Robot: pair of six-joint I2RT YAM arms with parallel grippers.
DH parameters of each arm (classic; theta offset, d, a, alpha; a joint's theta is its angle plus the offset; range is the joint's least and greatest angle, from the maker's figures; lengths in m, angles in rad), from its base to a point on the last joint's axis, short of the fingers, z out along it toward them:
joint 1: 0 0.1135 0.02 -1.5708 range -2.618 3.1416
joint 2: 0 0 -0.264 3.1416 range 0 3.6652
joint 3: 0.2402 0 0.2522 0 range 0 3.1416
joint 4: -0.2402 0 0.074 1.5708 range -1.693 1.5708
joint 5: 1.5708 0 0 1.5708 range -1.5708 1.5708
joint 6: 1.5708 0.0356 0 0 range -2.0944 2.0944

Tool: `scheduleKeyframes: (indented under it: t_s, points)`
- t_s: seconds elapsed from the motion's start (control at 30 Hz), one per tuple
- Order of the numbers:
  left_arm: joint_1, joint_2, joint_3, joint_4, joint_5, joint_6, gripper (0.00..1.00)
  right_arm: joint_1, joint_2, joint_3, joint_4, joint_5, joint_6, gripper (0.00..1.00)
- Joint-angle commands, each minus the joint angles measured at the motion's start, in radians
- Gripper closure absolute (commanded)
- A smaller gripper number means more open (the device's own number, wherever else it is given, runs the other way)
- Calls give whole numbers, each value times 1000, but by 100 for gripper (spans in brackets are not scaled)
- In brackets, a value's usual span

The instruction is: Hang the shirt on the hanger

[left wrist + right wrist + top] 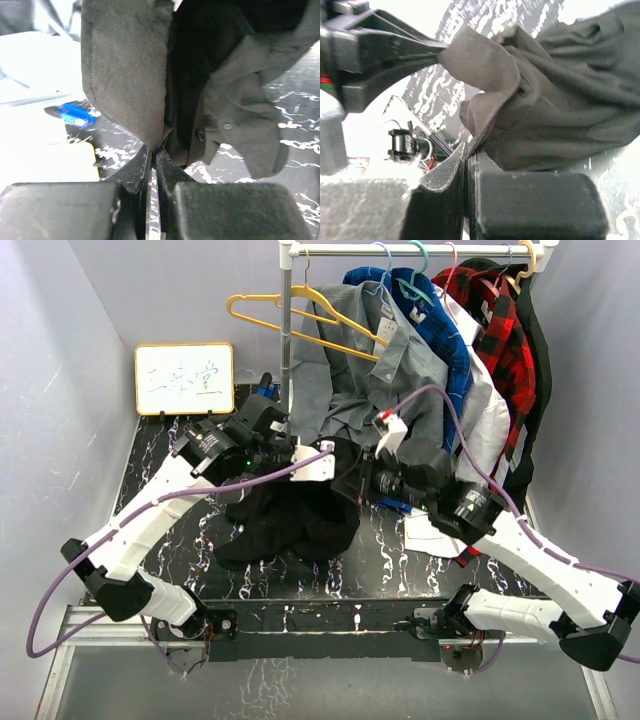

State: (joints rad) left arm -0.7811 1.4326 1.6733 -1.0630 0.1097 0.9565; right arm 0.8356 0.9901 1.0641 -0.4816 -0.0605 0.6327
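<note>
The black shirt [290, 515] lies bunched on the dark marble table, with its upper edge lifted between both grippers. My left gripper [326, 462] is shut on a fold of the shirt [130, 75], the jaws pinched together at the tips [154, 149]. My right gripper [356, 480] is shut on the shirt edge [560, 100] close beside it, the jaws closed at the tips [468, 147]. The left gripper [395, 50] also shows in the right wrist view, holding the cloth. The yellow hanger [300, 315] hangs empty from the rack, up and left of the grippers.
A clothes rack pole [287, 330] stands at the back with a grey shirt [400, 370], a blue shirt [420, 300] and a red plaid shirt [500, 325] hanging. A whiteboard [185, 378] leans at the back left. The end of a hanging white shirt lies under the right arm.
</note>
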Motion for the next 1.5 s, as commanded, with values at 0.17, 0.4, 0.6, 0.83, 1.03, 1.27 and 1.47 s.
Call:
scheduleKeyframes:
  t_s: [0.17, 0.4, 0.6, 0.83, 1.03, 1.27, 1.47]
  points:
    - [-3, -120, 256, 59, -320, 3, 100, -4, 222, 558, -100, -35, -217, 100]
    - [1, -134, 405, 176, -500, 88, 100, -15, 406, 867, -138, -82, -253, 100]
    - [0, -71, 575, 245, -542, 117, 100, -83, 470, 928, -132, -153, -195, 100]
    - [12, -131, 80, 171, -319, -141, 100, -138, 259, 454, 24, -116, -35, 100]
    - [33, -154, -310, 293, -123, -263, 100, -139, 101, 21, 194, -169, 118, 87]
    - [35, -143, -401, 388, -100, -286, 100, -141, 65, -56, 242, -182, 93, 33]
    - [41, -136, -417, 414, -130, -264, 100, -143, 70, 34, 64, -101, -35, 2]
